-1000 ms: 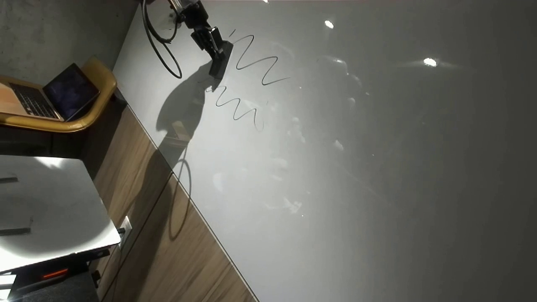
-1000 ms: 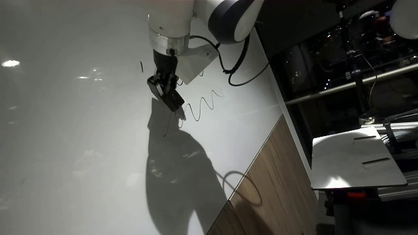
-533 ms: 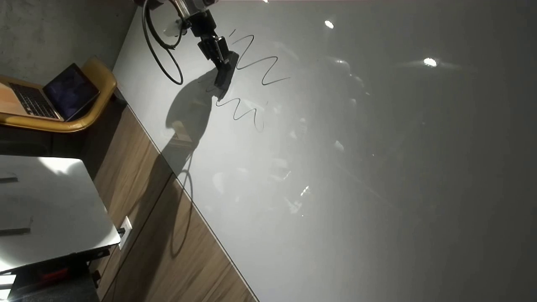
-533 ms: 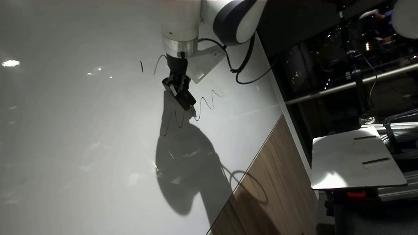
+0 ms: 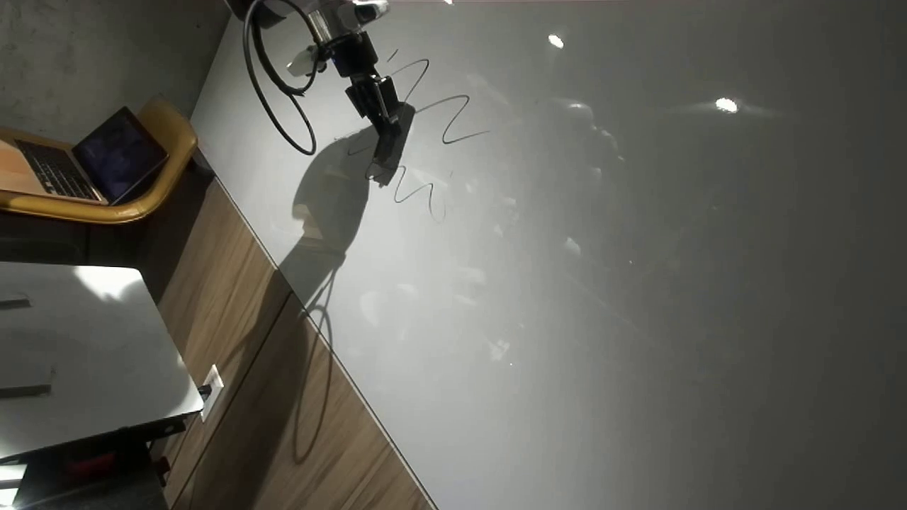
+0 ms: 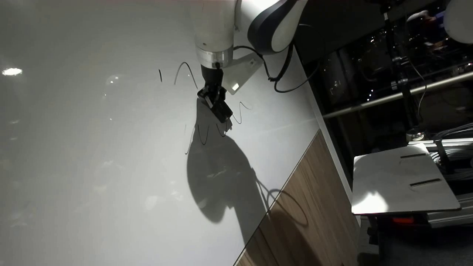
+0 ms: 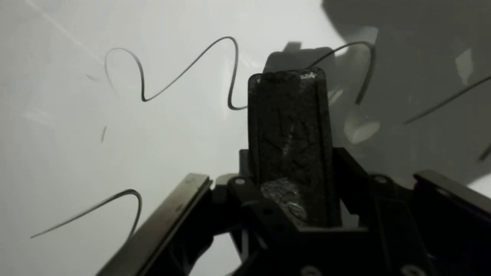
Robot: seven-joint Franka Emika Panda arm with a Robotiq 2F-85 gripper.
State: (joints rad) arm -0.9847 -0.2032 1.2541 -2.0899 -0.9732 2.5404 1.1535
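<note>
Since the earlier frame, your dark block (image 7: 287, 126) is shifting along the white surface (image 7: 172, 145), now hiding part of a wavy line (image 7: 235, 63). Your gripper (image 7: 294, 170) is clasping its long sides, jaws standing just the block's width apart, probably keeping its underside free; whether it's touching, you're not seeing clearly.

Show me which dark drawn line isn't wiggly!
The short dark dash left of both squiggles in an exterior view: it's nearly straight; they wave up and down.
</note>
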